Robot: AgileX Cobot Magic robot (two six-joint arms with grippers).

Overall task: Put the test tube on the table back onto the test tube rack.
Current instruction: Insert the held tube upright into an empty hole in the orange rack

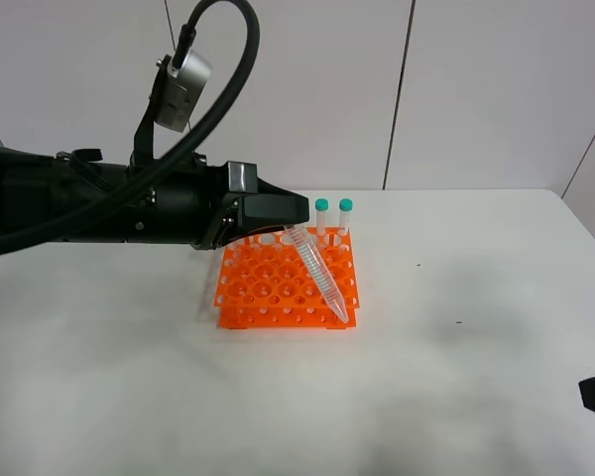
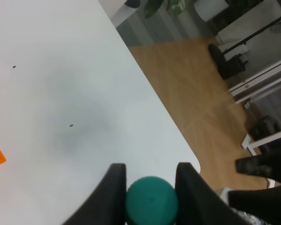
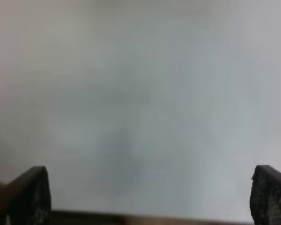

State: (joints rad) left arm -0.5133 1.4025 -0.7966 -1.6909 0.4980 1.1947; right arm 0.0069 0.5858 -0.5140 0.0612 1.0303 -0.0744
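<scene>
- High cam: left tool (image 1: pixel 296 218) holds the test tube (image 1: pixel 320 275) tilted over the test tube rack (image 1: pixel 263 288), tip by its front-right corner.
- Only the left wrist cam shows the teal cap (image 2: pixel 151 199) pinched.
- Right tool (image 3: pixel 150 171) gapes wide over the bench (image 3: pixel 145 93).

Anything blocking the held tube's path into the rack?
Nothing visible. The test tube has its tip by open front-right holes of the test tube rack; the two standing tubes are in the back row.

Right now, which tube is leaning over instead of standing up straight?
The test tube in the left gripper: it slants, tip down, over the test tube rack. The two others stand upright at the rack's back.
</scene>
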